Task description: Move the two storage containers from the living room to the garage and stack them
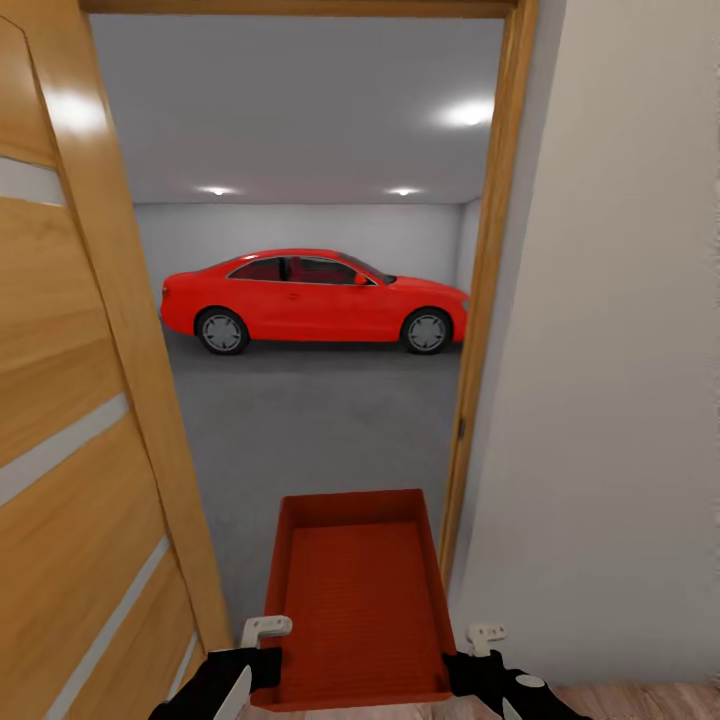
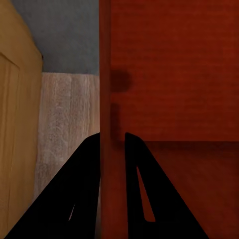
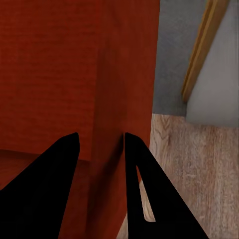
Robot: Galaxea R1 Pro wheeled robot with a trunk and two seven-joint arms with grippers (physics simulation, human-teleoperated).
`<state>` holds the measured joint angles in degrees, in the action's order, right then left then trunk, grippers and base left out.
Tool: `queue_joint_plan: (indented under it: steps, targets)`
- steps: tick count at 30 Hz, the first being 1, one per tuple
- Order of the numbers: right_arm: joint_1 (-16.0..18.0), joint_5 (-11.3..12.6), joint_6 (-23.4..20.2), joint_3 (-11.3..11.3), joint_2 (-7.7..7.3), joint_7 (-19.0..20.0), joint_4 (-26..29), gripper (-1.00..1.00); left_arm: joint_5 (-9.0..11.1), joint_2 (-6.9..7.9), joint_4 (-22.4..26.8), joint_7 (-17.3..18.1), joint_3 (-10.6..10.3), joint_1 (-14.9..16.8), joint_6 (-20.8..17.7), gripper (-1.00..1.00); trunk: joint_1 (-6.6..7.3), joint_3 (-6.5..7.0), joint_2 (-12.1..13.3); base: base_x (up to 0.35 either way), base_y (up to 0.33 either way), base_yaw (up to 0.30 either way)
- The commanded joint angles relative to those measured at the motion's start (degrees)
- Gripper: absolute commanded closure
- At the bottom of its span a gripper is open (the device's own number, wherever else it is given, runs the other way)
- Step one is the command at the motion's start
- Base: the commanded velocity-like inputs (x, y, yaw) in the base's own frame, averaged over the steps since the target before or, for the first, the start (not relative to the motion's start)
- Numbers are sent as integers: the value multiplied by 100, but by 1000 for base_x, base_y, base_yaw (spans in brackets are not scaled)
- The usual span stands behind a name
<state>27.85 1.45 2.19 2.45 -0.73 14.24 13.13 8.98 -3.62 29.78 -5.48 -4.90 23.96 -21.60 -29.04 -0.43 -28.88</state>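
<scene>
Red-orange rectangular open-top plastic container (image 1: 360, 595) sits carried level at the doorway threshold, empty inside. Left gripper (image 2: 112, 142) clamps its left wall, right gripper (image 3: 98, 142) its right wall. Step in hand, as judged: transport into garage. Next move calls for driving straight between the open wooden door (image 1: 70, 430) and frame (image 1: 480, 330), then lowering onto grey concrete floor (image 1: 310, 420) short of the red car (image 1: 315, 300).

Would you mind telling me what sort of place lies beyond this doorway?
Most likely a garage: a red car is parked on a grey concrete floor, with bare pale walls and ceiling spotlights.
</scene>
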Motion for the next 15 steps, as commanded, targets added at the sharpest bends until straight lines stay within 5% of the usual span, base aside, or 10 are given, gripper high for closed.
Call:
queue_joint_plan:
  steps: [1,15]
  targets:
    - [-3,22,27,229,91,96,-21,100,-142,2,80,-208,41,4,60,100,-3,-5,-6,132,183,-258]
    - [-4,13,27,229,91,96,-21,100,-142,2,79,-208,41,4,60,100,-3,-5,-6,13,17,-28]
